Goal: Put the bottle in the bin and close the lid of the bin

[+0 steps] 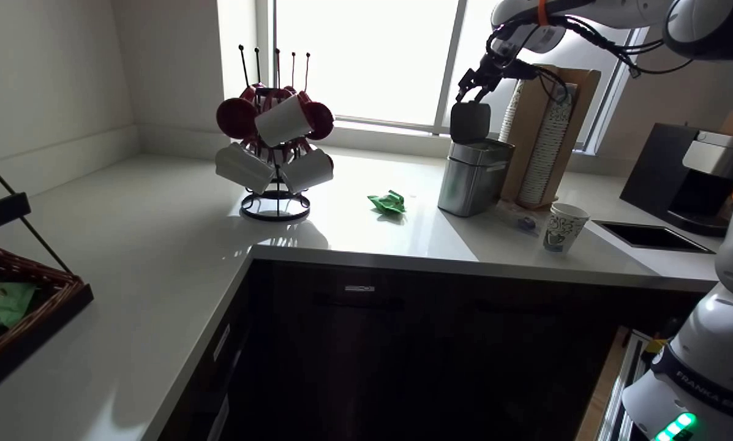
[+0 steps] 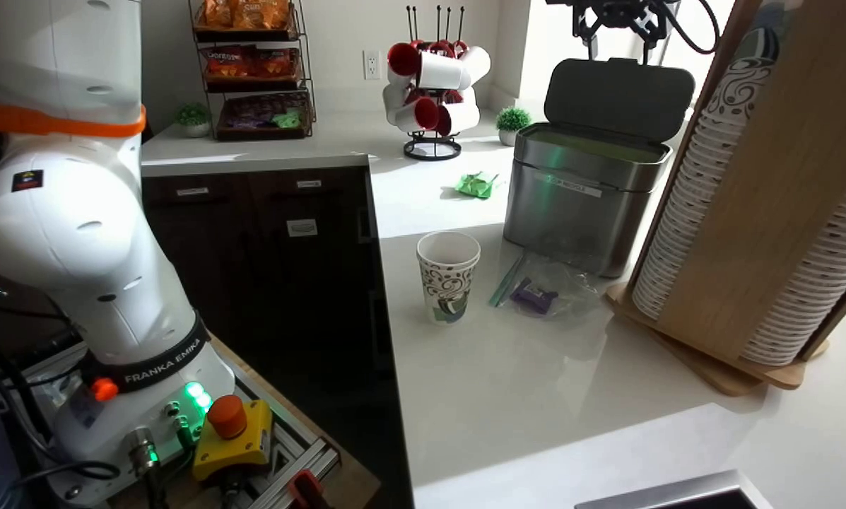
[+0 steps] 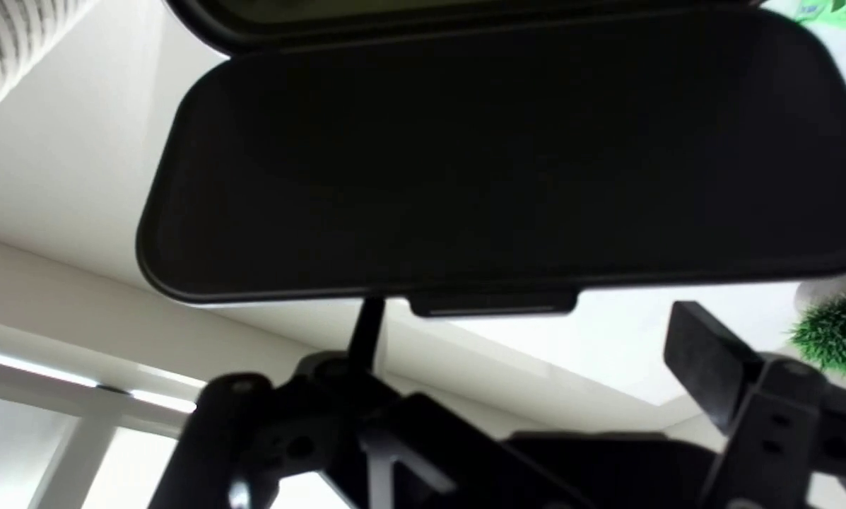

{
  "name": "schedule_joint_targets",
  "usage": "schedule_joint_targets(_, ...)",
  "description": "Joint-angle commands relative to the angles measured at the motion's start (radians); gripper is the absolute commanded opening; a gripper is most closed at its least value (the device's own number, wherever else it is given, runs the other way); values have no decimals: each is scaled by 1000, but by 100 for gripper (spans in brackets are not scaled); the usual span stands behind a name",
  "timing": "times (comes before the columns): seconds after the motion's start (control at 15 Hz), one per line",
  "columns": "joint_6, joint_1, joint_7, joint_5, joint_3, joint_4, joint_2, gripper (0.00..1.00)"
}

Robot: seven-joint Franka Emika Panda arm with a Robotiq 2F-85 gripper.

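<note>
The grey metallic bin (image 1: 467, 190) stands on the counter by the window, and it also shows in an exterior view (image 2: 571, 215). Its dark lid (image 2: 617, 99) is raised upright at the rim; it also shows in an exterior view (image 1: 470, 122) and fills the wrist view (image 3: 507, 155). My gripper (image 1: 469, 98) is open and empty, just above the lid's top edge. In the wrist view my gripper (image 3: 525, 305) has its fingers spread on either side of the lid's small tab; I cannot tell whether they touch the lid. The bottle is out of view or hidden.
A tan wooden cup holder (image 2: 769, 198) stands close beside the bin. A paper cup (image 2: 447, 279) and a clear bag with a purple wrapper (image 2: 533, 297) lie in front. A green packet (image 1: 389, 203) and a mug rack (image 1: 277, 196) are on the counter's far side.
</note>
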Motion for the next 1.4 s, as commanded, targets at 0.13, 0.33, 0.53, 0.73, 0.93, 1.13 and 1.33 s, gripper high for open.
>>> schedule_joint_targets(0.13,-252,-15,-91,-18,5,8,-25,100)
schedule_joint_targets(0.33,-336,-9,-99,-34,-1,6,-28,100)
schedule_joint_targets(0.53,-361,-10,-101,-38,-3,2,-38,100)
schedule_joint_targets(0.73,-369,-6,-98,-49,-6,-10,-59,100)
schedule_joint_targets(0.93,-446,3,-79,-83,-13,-32,-95,100)
schedule_joint_targets(1.13,-499,8,-67,-136,-10,-86,-152,100)
schedule_joint_targets(1.33,-494,22,-63,-176,-25,-160,-217,100)
